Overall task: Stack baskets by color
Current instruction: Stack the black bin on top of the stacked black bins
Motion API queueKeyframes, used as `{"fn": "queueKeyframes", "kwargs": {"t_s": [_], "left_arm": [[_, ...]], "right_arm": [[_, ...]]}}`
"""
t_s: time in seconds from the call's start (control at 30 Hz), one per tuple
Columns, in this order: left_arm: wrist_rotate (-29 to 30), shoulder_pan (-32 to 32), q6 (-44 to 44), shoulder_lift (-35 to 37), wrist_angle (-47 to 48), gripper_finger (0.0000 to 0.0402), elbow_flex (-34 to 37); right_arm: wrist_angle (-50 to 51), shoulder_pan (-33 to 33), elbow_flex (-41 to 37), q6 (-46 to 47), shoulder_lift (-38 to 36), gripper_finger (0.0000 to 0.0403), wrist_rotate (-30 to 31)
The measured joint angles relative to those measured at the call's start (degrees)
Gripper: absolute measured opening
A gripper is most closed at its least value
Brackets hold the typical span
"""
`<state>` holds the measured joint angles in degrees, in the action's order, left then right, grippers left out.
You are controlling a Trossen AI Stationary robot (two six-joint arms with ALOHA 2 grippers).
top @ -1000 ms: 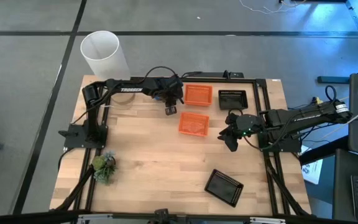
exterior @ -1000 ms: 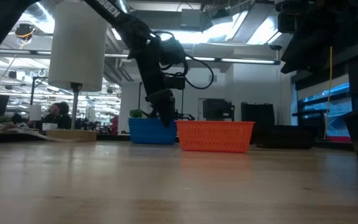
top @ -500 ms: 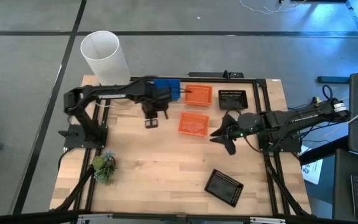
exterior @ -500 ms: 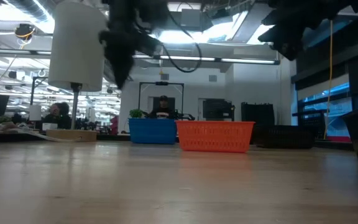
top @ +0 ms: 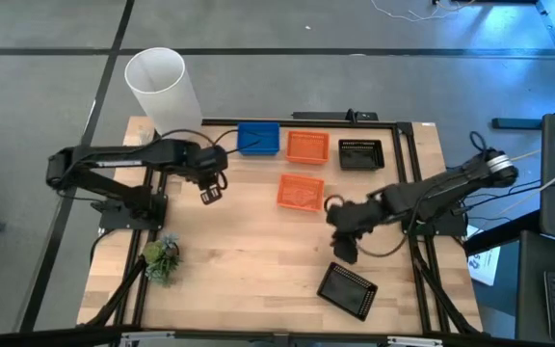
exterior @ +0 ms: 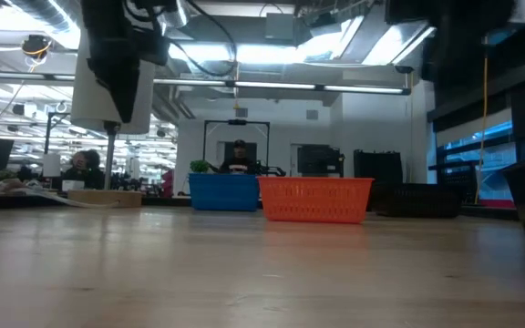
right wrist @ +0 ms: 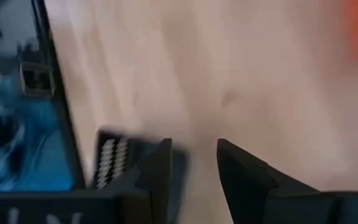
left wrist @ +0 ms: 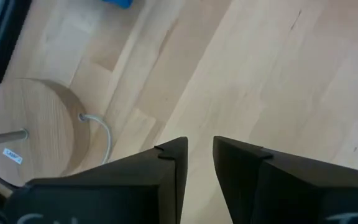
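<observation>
Along the far edge stand a blue basket (top: 258, 139), an orange basket (top: 307, 146) and a black basket (top: 360, 153), each flat on its bottom. A second orange basket (top: 300, 191) sits just nearer, mid-table. Another black basket (top: 347, 289) lies askew near the front edge. My left gripper (top: 209, 195) hangs above bare wood at the table's left, nearly shut and holding nothing (left wrist: 201, 152). My right gripper (top: 343, 253) hovers between the nearer orange basket and the front black basket (right wrist: 114, 155), open and holding nothing.
A tall white cylinder (top: 162, 87) rises at the far left corner on a round wooden foot (left wrist: 30, 130). A small green plant (top: 162, 258) sits near the front left. Bare wood lies between the plant and the front black basket.
My left gripper has drawn back from the blue basket, rising and swinging toward the table's left edge; the blue basket stays at the far edge. My right gripper has moved toward the near edge, toward the front black basket, tipping further down.
</observation>
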<state>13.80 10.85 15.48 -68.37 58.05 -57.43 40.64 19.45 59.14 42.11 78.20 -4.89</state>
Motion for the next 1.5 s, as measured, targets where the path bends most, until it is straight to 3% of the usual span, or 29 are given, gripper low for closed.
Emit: {"fn": "queueKeyframes", "kwargs": {"t_s": [0.2,0.5,0.97,1.13,1.23,1.33,1.5], "left_arm": [[3.26,-1.35,0.7,3.83,-2.07,0.0069,2.52],[8.29,-2.21,0.02,4.43,-2.08,0.0069,2.52],[8.25,-2.21,-0.63,4.41,-2.17,0.0069,2.52],[8.25,-2.21,-0.61,4.41,-2.39,0.0069,2.52],[8.25,-2.21,-0.61,4.41,-2.61,0.0069,2.52],[8.25,-2.21,-0.61,4.4,-3.53,0.0069,2.52],[8.23,-2.21,-0.61,4.38,-4.39,0.0069,2.52]], "right_arm": [[7.24,6.3,5.11,10.65,8.19,0.0126,-4.7],[4.63,11.62,5.23,20.75,12.1,0.0126,-0.94],[7.57,11.91,5.05,17.23,21.81,0.0126,-0.57],[8.06,11.63,5.0,14.31,24.61,0.0123,4.21],[8.82,10.77,5.0,14.13,24.78,0.009,4.81],[9.93,9.86,5.02,12.1,24.35,0.002,5.58],[18.53,6.56,5.17,9.84,21.42,0.0004,7.68]]}}
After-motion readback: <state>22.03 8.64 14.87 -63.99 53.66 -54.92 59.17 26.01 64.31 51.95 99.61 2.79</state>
